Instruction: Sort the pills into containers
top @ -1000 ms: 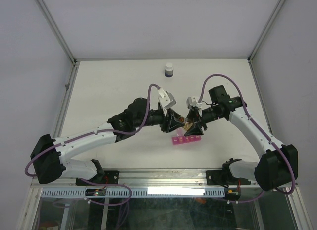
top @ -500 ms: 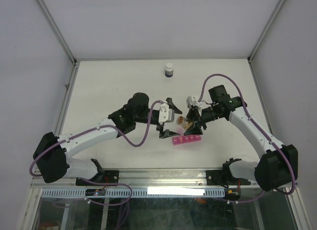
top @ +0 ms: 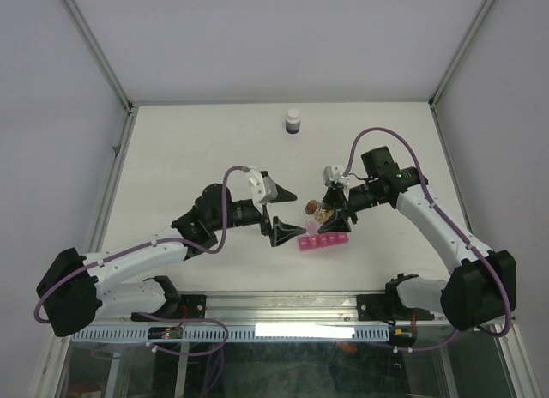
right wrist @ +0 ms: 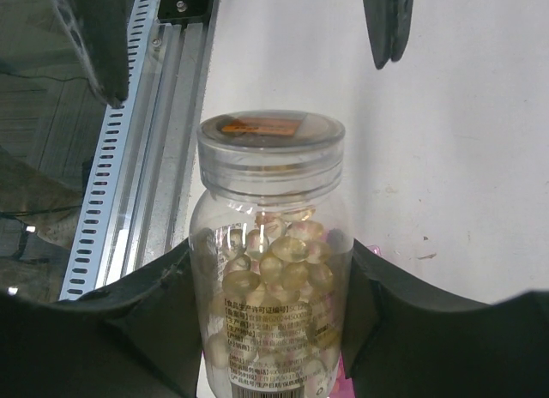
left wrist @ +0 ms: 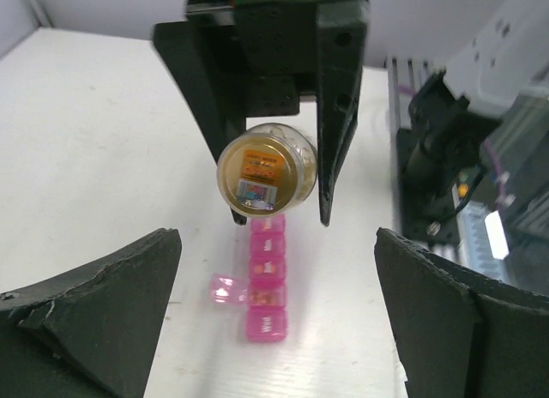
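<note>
White tabletop (top: 189, 158) inside pale walls; a capped bottle hangs over the pink organiser (left wrist: 266, 286).
The right gripper (top: 328, 214) clamps the clear bottle (right wrist: 270, 269) roughly level, well above the organiser's row; the pills (right wrist: 274, 261) are heaped inside; its cap (left wrist: 266, 168) is still on, facing the left gripper (top: 285, 216), which stands spread wide and empty, just short of it, likely lined up to unscrew.

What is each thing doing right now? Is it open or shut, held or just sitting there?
left gripper: open, holding nothing.
right gripper: shut on the clear bottle.
clear bottle: held off the table, lid on, lid end facing the left gripper.
pills: inside the clear bottle.
pink organiser: lying on the table, one lid flipped open sideways.
dark bottle: standing upright at the far end, white cap on.
</note>
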You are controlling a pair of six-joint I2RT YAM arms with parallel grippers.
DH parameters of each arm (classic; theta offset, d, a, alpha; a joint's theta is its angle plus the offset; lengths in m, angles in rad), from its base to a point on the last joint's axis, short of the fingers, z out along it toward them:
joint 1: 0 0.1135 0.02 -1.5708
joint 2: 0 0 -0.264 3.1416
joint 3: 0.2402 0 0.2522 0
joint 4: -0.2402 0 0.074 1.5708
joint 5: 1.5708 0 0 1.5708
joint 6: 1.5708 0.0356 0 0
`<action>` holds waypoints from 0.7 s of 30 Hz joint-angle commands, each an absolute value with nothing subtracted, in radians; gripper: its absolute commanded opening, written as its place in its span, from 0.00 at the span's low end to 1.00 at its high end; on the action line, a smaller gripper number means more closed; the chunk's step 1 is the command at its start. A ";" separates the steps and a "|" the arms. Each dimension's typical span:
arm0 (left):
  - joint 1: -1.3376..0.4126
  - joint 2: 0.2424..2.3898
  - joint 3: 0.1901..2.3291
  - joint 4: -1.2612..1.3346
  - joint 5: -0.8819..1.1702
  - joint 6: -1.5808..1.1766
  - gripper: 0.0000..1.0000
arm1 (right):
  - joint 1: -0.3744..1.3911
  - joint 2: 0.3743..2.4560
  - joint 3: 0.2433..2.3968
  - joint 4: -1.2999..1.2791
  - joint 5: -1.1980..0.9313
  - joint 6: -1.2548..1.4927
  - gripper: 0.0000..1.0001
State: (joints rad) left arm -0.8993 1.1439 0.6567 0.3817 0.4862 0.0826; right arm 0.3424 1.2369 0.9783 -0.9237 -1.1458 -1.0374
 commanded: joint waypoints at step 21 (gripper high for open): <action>-0.990 1.204 0.938 0.049 0.091 -0.584 0.66 | 0.337 1.228 1.020 -0.890 -1.186 -1.028 0.00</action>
